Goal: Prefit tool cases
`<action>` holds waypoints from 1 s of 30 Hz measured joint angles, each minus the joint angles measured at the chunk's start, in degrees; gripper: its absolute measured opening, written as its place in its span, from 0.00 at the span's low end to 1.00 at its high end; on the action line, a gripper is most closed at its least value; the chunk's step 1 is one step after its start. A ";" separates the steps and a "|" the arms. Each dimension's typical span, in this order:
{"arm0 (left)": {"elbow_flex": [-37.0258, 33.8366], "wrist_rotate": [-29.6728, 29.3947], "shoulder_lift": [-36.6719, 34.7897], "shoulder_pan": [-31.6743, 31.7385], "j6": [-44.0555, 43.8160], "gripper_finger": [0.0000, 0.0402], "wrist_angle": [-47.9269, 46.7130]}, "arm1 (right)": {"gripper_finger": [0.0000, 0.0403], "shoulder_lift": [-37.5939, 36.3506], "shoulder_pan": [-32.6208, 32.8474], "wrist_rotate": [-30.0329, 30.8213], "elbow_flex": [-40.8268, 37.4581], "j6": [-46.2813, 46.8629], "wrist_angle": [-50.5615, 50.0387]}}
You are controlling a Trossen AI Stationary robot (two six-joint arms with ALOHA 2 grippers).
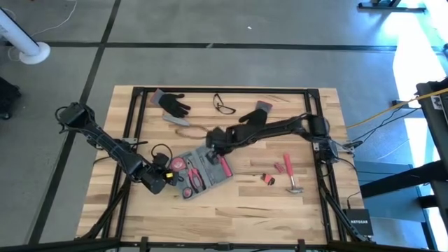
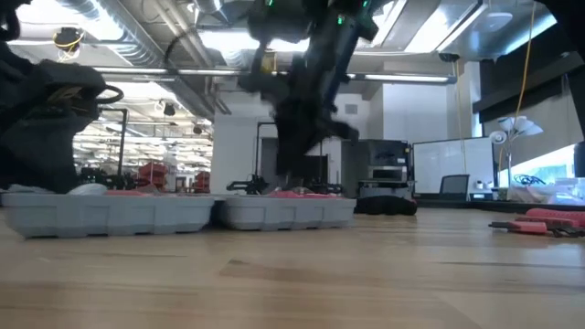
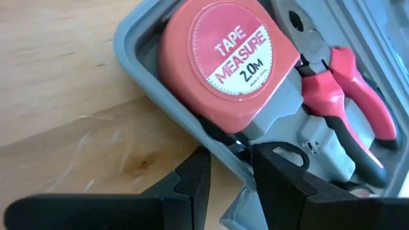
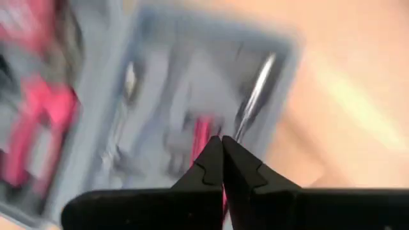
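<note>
- High view: the left gripper (image 1: 155,180) sat at the near-left corner of the tool case (image 1: 203,170), which lay open mid-table; the right gripper (image 1: 213,142) hung over its far end.
- Low view: the case (image 2: 174,213) rested flat on the table (image 2: 366,274).
- Left wrist view: the fingers (image 3: 192,182) straddled the rim, partly parted, gripping nothing I could confirm, beside the tape measure (image 3: 223,57) and pliers (image 3: 345,83).
- Right wrist view: the right gripper (image 4: 222,153) was clenched empty above the case. The case looked stiff, light and slick; its rim seemed the best hold.
</note>
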 joint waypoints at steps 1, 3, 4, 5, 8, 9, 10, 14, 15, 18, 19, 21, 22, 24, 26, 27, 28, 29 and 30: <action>0.00 0.12 -0.01 0.00 -0.03 0.26 0.00 | 0.00 -1.00 -0.23 1.07 0.08 0.24 -1.10; 0.00 0.16 0.01 0.02 -0.21 0.26 0.05 | 0.00 -1.83 -0.79 2.39 0.07 0.25 -5.41; 0.00 0.18 0.01 0.02 -0.18 0.26 0.07 | 0.00 -1.85 -0.97 2.26 0.02 0.19 -6.86; -0.02 0.09 0.01 0.02 -0.16 0.26 0.06 | 0.00 -1.75 -1.21 1.49 -0.07 -0.29 -8.06; -0.02 -0.18 0.01 0.02 -0.27 0.26 -0.25 | 0.00 -1.78 -1.47 -6.03 -0.45 -3.53 -8.10; -0.02 -0.23 0.01 0.04 -0.36 0.26 -0.35 | 0.00 -1.87 -1.41 -7.25 -0.94 -4.20 -6.82; -0.02 -0.31 0.01 0.04 -0.45 0.26 -0.42 | 0.00 -1.91 -1.22 -7.38 -1.59 -4.16 -6.53; -0.04 -0.48 0.03 0.03 -1.64 0.26 -0.56 | 0.00 -1.72 -0.56 -10.41 -3.77 -2.74 -3.92; -0.04 -0.62 0.03 0.02 -1.91 0.26 -0.64 | 0.00 -1.81 -0.47 -11.30 -4.25 -2.38 -3.13; -0.07 -0.84 0.06 0.03 -1.91 0.26 -0.73 | 0.00 -1.79 0.62 -11.67 -5.41 -0.99 -1.76; -0.07 -0.85 0.06 0.04 -1.90 0.26 -0.81 | 0.00 -1.76 0.73 -11.74 -5.74 -0.64 -1.28; -0.07 -0.96 0.06 0.04 -1.90 0.26 -0.98 | 0.00 -1.77 1.47 -11.68 -6.25 0.65 0.75; -0.07 -1.00 0.06 0.04 -1.89 0.26 -0.99 | 0.00 -1.80 1.75 -11.31 -6.45 1.17 1.50; -0.07 -1.02 0.06 0.07 -1.89 0.26 -0.98 | 0.00 -1.62 2.18 -11.08 -6.91 2.39 2.01; -0.07 -1.02 0.06 0.07 -1.91 0.26 -0.96 | 0.00 -1.08 2.44 -11.36 -7.00 3.54 4.15; -0.07 -1.03 0.06 0.07 -1.91 0.26 -0.96 | 0.00 -0.88 2.59 -11.40 -7.00 3.64 4.06; -0.07 -1.04 0.06 0.07 -1.92 0.26 -0.96 | 0.00 -0.35 2.84 -11.11 -7.02 3.76 4.04; -0.07 -1.04 0.06 0.07 -1.99 0.26 -0.96 | 0.00 -0.14 2.98 -10.59 -7.02 4.28 4.40; -0.07 -1.04 0.06 0.07 -2.15 0.26 -0.80 | 0.00 0.04 3.27 -10.12 -7.02 4.67 4.12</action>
